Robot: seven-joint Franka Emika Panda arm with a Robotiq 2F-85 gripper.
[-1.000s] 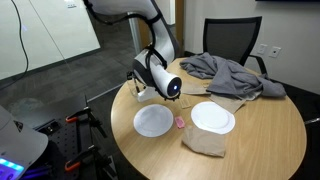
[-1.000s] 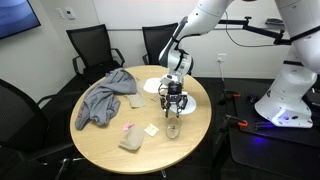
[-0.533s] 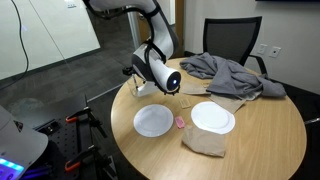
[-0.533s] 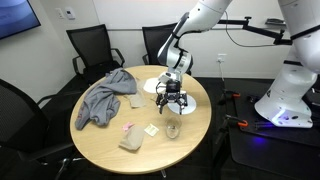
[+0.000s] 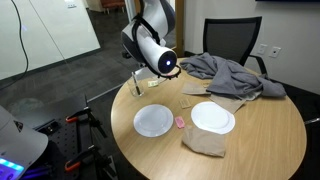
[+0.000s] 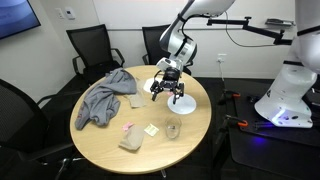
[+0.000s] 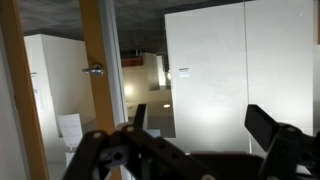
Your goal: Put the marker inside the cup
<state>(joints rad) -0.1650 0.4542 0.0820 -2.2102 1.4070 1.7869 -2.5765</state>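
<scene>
A small clear cup (image 6: 173,130) stands on the round wooden table (image 6: 190,122) near its edge. Something dark seems to sit inside it; I cannot tell whether it is the marker, which shows nowhere else. My gripper (image 6: 168,92) hangs above the table behind the cup, well clear of it, with its fingers spread and nothing between them. The wrist view looks out at a door and white walls, with the gripper (image 7: 200,125) open and the cup out of sight.
Two white plates (image 5: 153,121) (image 5: 213,117) lie on the table. A grey cloth (image 5: 225,72) is heaped at the back. A tan napkin (image 5: 205,142) and a small pink thing (image 5: 179,122) lie near the front. Black chairs (image 6: 90,45) stand around.
The gripper opened over the cup, then rose and drew back from it, empty. The cup has stayed in place.
</scene>
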